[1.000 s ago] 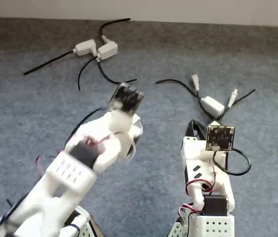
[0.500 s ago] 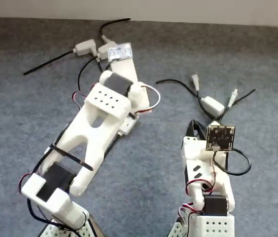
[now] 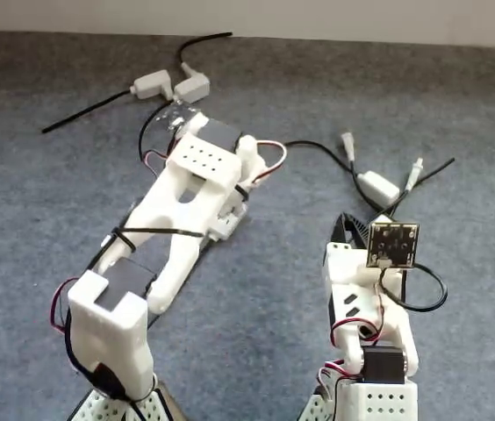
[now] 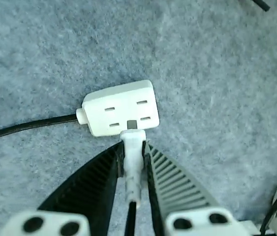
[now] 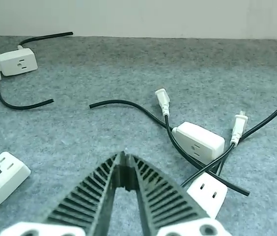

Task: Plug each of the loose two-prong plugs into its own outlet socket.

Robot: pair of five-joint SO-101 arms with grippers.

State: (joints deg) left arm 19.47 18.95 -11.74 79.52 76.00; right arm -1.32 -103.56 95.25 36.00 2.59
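Plug (image 4: 132,160) sat pinched in left gripper's (image 4: 133,146) narrow claw, nose against outlet (image 4: 120,107), roughly 9 o'clock from right arm (image 3: 370,298). We judged: keep prongs square, push straight.

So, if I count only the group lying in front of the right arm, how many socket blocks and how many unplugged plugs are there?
White socket blocks: 2
Loose two-prong plugs: 2
Total: 4
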